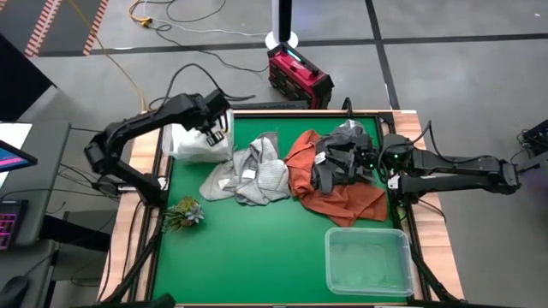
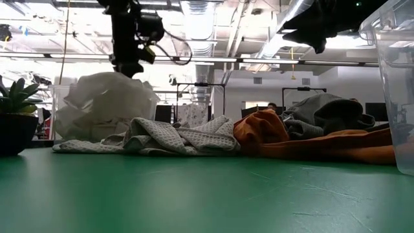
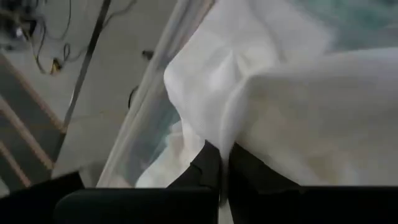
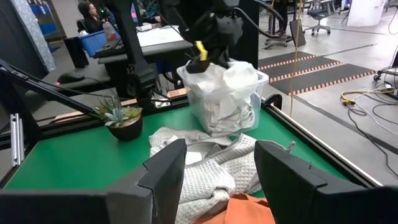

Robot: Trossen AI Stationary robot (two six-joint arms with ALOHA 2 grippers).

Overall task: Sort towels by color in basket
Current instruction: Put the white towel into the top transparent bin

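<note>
A clear basket [image 4: 198, 107] at the table's far left holds white towels [image 1: 193, 144]. My left gripper [image 3: 222, 167] stands over it, shut on a white towel [image 3: 280, 106]. Light grey and checked towels [image 1: 253, 173] lie crumpled in the table's middle. To their right a rust orange towel [image 1: 344, 202] lies crumpled, with a dark grey towel [image 1: 353, 135] bunched on its far part. My right gripper [image 4: 217, 171] hovers open above the dark grey towel, pointing toward the table's left, and holds nothing. My left gripper pinches a fold of the white towel [image 3: 214, 134] between its two fingers, coming from above and pointing down into the basket. The cloth spreads out from the fingertips over the heap [image 4: 227, 93] in the basket. How many layers are in the pinch cannot be told.
A small potted plant [image 1: 184, 212] stands near the table's left edge. A second clear basket [image 1: 368, 261] sits at the near right corner. A red device [image 1: 300, 75] and cables lie on the floor beyond the far edge. Bare green tabletop [image 1: 257, 257] spans the near middle.
</note>
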